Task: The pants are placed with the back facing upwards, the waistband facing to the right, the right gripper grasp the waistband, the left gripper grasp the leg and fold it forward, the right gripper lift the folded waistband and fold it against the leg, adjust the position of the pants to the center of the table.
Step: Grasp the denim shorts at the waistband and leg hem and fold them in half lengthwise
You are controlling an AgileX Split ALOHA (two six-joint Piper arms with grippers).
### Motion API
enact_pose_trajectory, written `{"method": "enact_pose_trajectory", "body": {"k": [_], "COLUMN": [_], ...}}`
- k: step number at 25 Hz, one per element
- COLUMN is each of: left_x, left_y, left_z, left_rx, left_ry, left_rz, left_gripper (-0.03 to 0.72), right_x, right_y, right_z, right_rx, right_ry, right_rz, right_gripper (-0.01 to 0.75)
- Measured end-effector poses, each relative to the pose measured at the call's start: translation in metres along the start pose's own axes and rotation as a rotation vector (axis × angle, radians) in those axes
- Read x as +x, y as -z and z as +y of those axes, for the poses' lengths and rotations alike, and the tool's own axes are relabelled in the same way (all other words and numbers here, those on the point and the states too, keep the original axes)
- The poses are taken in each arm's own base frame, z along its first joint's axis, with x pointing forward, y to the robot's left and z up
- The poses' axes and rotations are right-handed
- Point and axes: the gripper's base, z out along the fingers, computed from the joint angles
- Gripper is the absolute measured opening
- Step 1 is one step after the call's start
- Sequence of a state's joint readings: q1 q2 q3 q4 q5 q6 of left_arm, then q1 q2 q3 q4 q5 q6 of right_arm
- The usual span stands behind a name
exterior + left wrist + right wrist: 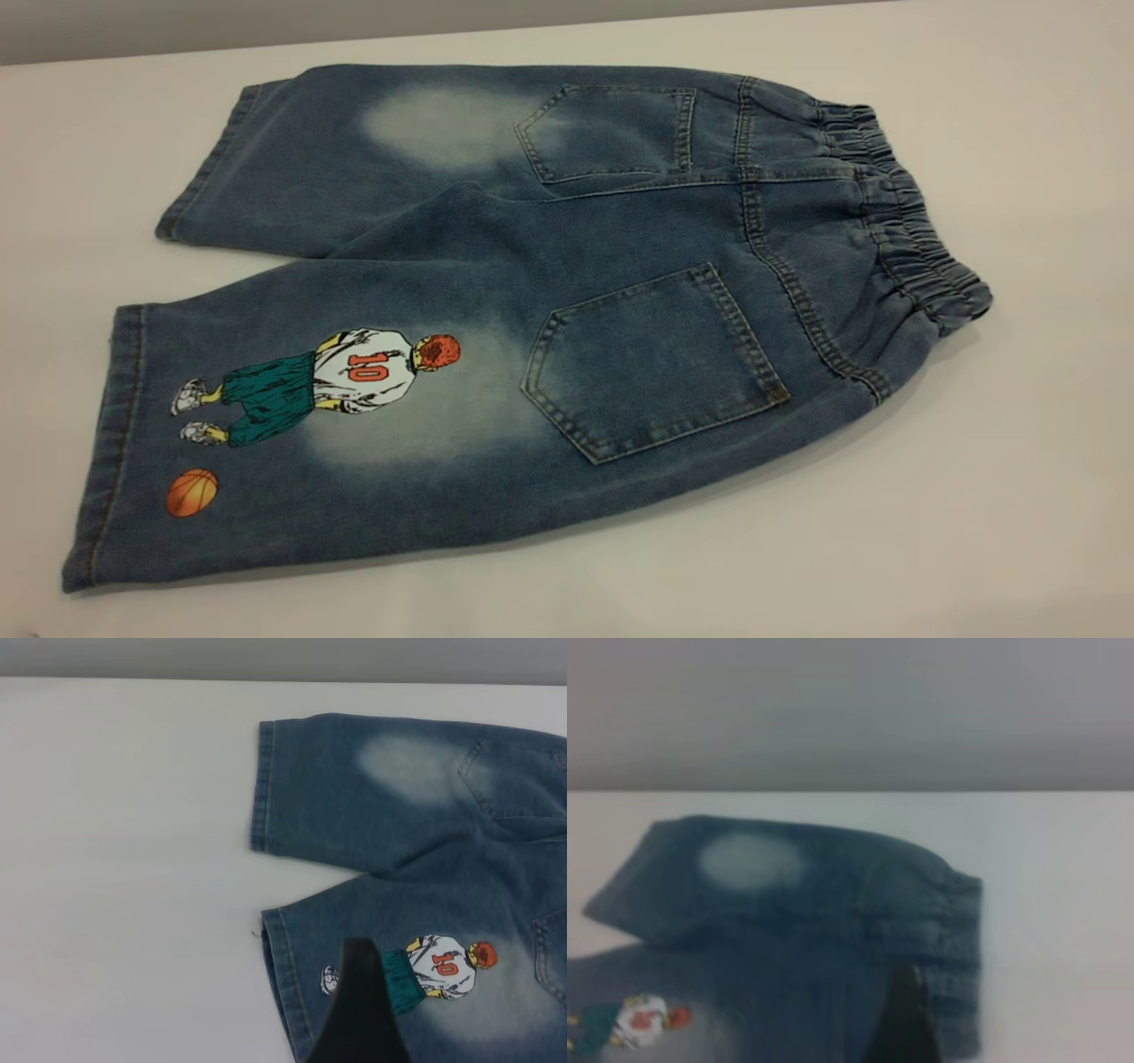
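Pants point(549, 301): flat on the white desk point(1019, 496), back side up, both patch pockets showing, nothing folded yet.
Waistband point(912, 221): bunched elastic edge at the right end of the shorts, lying loose on the desk.
Leg point(292, 425): the printed one with the number 10 player and the orange ball, nearer the exterior camera; the plain leg point(354, 151) lies beyond it, a narrow wedge of desk between the two hems.
Left claw point(361, 1010): only one dark finger shows in its wrist view, above the printed leg near the hem; I cannot tell whether it is spread or pressed together, but it does not touch the cloth.
Right claw point(899, 1019): a dark tip shows in its wrist view over the waistband end; spread or closed, I cannot tell.
Risk, waistband grab: the gathers are thick and springy, so a shallow pinch could slip off or catch only the upper layer.
Risk, leg grab: a grip on the top denim layer alone would peel it up and leave the under layer behind.
Risk, fold: uneven lifting by the two claws would likely twist the crotch seam and drag the shorts off centre.
Risk, print: a tip pressed hard could wrinkle the printed patch.
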State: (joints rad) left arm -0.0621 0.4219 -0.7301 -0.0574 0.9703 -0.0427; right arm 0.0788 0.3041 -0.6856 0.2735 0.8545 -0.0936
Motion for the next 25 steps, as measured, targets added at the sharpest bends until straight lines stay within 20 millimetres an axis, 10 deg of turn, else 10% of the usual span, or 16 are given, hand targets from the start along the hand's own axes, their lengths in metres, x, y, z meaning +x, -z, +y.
{"method": "enact_pose_trajectory", "body": {"k": [8, 25], "left_x": [-0.060, -0.071], "left_y": [-0.054, -0.168], "left_z": [-0.008, -0.009], "left_rx": [0.058, 0.104], "left_ry": [0.067, 0.133], "left_rz": [0.094, 0.201], "left_gripper": [0.507, 0.507], "right_x": [-0.043, 0.005], "right_y": [-0.068, -0.225], "right_z": [-0.004, -0.014], "right_rx": [-0.052, -0.318], "right_ry": [-0.123, -0.261], "right_rz": [0.164, 0.604], "right_gripper": [0.521, 0.521]}}
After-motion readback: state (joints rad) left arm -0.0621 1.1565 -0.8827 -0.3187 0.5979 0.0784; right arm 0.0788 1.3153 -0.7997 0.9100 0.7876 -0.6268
